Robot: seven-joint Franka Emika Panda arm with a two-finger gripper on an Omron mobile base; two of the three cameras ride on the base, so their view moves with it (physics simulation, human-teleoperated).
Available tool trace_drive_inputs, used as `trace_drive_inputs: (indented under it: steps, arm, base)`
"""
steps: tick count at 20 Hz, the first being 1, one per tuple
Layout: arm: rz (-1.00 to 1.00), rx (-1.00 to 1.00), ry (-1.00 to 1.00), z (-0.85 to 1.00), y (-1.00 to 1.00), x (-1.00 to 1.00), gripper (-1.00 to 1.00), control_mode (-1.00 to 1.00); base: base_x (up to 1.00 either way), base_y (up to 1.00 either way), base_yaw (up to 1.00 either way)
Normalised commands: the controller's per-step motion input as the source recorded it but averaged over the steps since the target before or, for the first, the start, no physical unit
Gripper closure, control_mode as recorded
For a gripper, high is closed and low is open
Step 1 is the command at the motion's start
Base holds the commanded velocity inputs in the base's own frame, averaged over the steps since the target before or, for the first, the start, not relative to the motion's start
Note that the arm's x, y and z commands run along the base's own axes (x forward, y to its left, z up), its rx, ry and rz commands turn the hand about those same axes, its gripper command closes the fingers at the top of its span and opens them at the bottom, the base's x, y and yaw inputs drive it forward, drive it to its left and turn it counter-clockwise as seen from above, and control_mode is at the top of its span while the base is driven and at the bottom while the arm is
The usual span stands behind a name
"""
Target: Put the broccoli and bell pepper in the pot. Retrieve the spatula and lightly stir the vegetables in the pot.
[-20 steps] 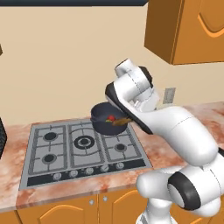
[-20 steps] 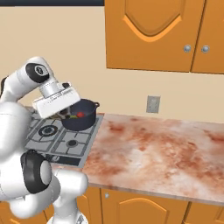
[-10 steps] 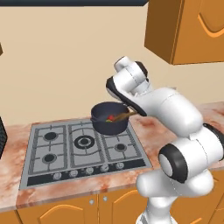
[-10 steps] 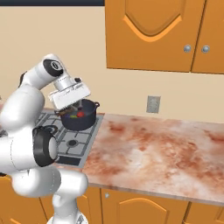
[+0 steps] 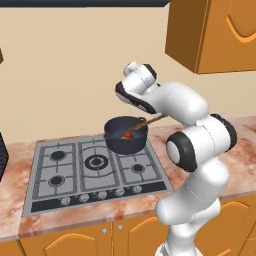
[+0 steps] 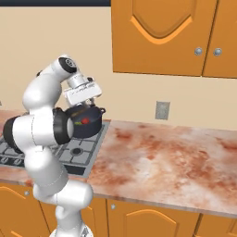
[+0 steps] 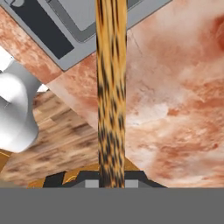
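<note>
Pot (image 5: pixel 125 135) on the rear right burner of the stove (image 5: pixel 65 170), dark, high-sided, one side handle toward the counter (image 6: pixel 185 157) in the right base view. Red bell pepper (image 5: pixel 128 134) inside the pot, near its middle; a fleck of green beside it (broccoli presumably, too small to confirm). Same red spot (image 6: pixel 84 121) seen from the right base camera.

Spatula (image 5: pixel 146 123) slanting down from the hand into the pot, handle passing over the right rim, head end down by the pepper. In the hand view, wooden handle (image 7: pixel 111 87) running straight up from between the finger tips, marbled counter and stove corner beyond.

Gripper (image 7: pixel 111 181) closed on the spatula handle, fingers tight against it. Hand held above and to the right of the pot, below the wall cabinet (image 5: pixel 215 35).
</note>
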Motion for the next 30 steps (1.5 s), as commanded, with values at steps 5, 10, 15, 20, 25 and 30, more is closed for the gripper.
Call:
trace_drive_inputs:
  steps: [5,10,15,20,25,30]
  arm:
    - [0.0,-0.05,0.02,-0.33,0.04,0.45,1.0,-1.0]
    - [0.0,-0.08,0.0,-0.34,0.0,0.17,1.0,-1.0]
    - [0.0,-0.04,0.0,0.0,0.0,0.35,1.0,-1.0]
    - [-0.01,-0.04,0.04,-0.34,0.0,0.12,1.0,-1.0]
    - [0.0,-0.03,0.0,-0.27,0.01,0.22,1.0,-1.0]
    - [0.0,-0.02,0.01,-0.07,0.0,0.39,1.0,-1.0]
  base:
    - [0.0,0.0,0.0]
    - [0.0,0.0,0.0]
    - [0.0,0.0,0.0]
    - [0.0,0.0,0.0]
    - [0.0,0.0,0.0]
    - [0.0,0.0,0.0]
